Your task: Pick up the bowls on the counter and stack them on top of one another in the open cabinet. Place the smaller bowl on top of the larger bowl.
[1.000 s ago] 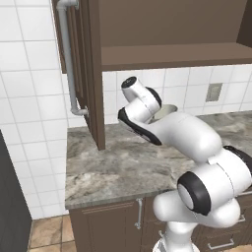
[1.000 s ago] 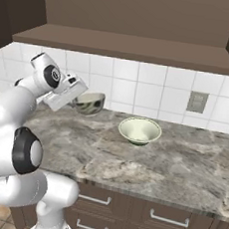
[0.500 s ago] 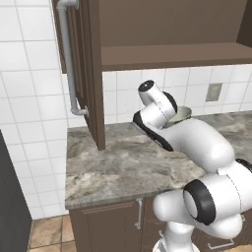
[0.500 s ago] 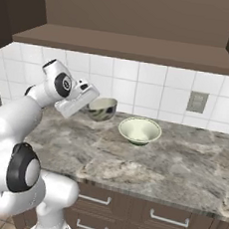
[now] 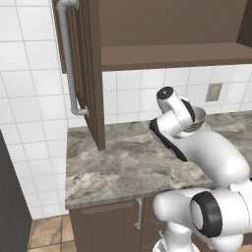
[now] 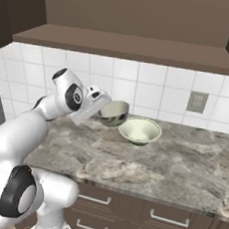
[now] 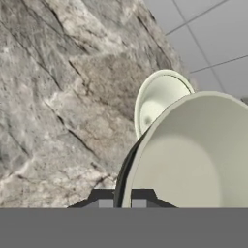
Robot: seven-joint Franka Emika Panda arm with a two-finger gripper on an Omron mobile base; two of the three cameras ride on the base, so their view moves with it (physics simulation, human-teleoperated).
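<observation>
Grey-brown marbled stone counter [image 6: 146, 165] polished smooth, dark brown cabinet [image 5: 162, 54] matt wood, wall of glossy white tiles [image 5: 29, 98], both round cream bowls [image 7: 203, 155] smooth, matt, ceramic-looking.

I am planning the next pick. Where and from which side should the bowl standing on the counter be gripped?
Probably by its rim. The bowl on the counter stands upright with an open, flared mouth, so the tool could come from above and pinch the rim wall on the side nearer the robot. The held bowl hangs close beside it.
</observation>
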